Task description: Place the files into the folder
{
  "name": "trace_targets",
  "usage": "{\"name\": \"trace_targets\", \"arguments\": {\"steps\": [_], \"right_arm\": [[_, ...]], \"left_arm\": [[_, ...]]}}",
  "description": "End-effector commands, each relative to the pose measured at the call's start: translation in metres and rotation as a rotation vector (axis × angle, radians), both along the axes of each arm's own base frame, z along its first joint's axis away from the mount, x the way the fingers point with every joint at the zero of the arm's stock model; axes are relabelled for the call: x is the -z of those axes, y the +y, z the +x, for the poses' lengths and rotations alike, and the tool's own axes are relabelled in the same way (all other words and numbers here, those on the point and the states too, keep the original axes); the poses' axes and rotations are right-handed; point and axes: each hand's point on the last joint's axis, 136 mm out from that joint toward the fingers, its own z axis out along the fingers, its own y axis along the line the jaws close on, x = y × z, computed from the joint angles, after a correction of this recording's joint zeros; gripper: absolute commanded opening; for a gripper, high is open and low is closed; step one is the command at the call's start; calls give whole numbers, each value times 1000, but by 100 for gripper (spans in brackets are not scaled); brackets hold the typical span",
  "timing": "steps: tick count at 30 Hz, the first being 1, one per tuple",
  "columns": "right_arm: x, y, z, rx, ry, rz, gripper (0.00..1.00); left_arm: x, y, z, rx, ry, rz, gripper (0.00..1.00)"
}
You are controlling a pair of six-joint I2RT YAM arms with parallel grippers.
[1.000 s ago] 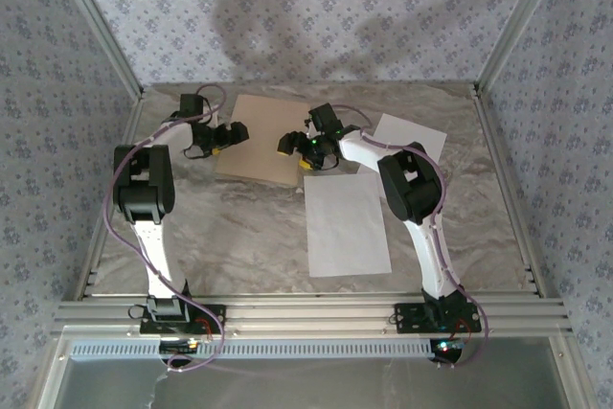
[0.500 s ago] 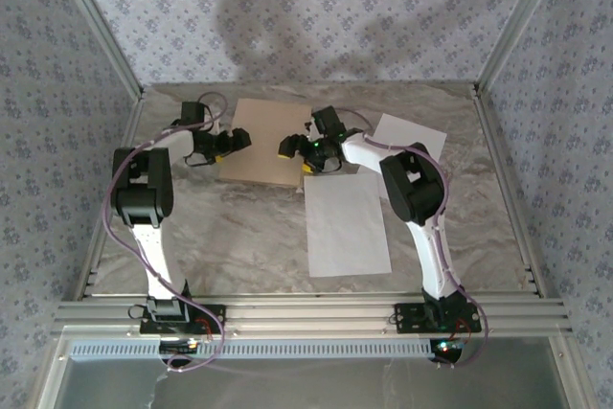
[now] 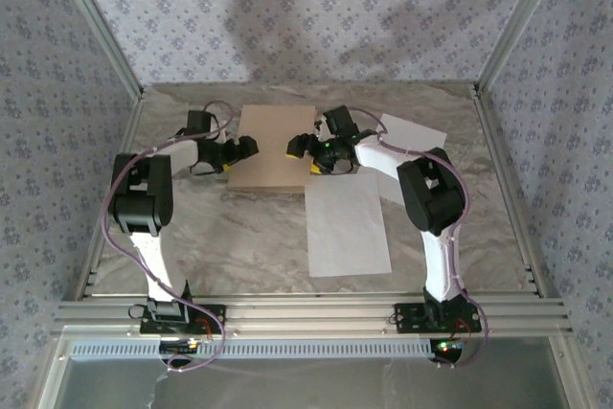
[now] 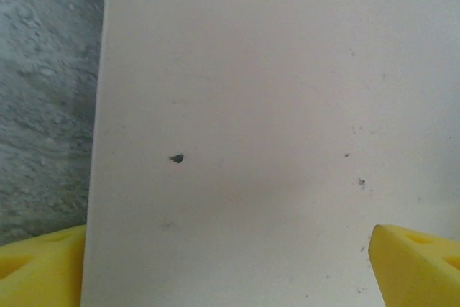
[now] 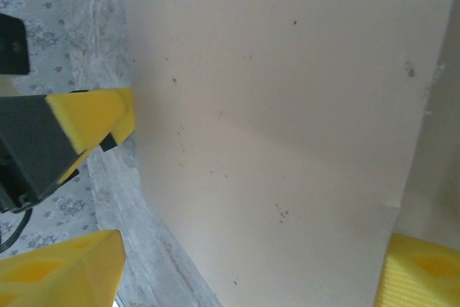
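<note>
The tan folder (image 3: pixel 273 141) lies shut and flat at the back middle of the table. My left gripper (image 3: pixel 243 148) is low over its left edge, open. In the left wrist view the folder cover (image 4: pixel 273 106) spreads under my left gripper (image 4: pixel 230 271), with one yellow fingertip (image 4: pixel 39 267) out past the folder's left edge. My right gripper (image 3: pixel 301 150) is low over the folder's right side, open too. Its wrist view shows the cover (image 5: pixel 287 106) beneath my right gripper (image 5: pixel 244 275). Two files lie flat: one sheet (image 3: pixel 347 225) in front of the right arm, another (image 3: pixel 414 131) partly under it.
The marble table (image 3: pixel 239 227) is bare in front of the folder and at the left. Aluminium frame posts (image 3: pixel 96 31) and patterned walls close in the sides and back. In the right wrist view the left gripper's yellow pad (image 5: pixel 90 120) shows at the folder's far edge.
The folder has slid a little toward the near edge and to the right. Both grippers moved the same way with it, still open.
</note>
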Motion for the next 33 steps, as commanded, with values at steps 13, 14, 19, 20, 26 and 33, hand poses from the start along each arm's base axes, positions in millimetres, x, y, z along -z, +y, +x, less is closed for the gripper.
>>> {"name": "trace_targets", "arguments": {"steps": [13, 14, 19, 20, 26, 33], "right_arm": [[-41, -27, -17, 8, -51, 73, 83], [-44, -30, -18, 11, -54, 74, 83], [-54, -37, -20, 16, -75, 81, 83], [-57, -38, -20, 16, -77, 84, 83], [-72, -40, -23, 14, -100, 100, 84], [-99, -39, -24, 9, -145, 140, 85]], "left_arm": [[-31, -54, -21, 64, -56, -123, 94], [-31, -56, -22, 63, -57, -128, 94], [-34, -65, -26, 81, -65, -139, 94], [-35, -67, -27, 84, -68, -142, 94], [-41, -73, -30, 96, -76, -149, 94], [-51, -64, -35, 97, -101, -82, 98]]}}
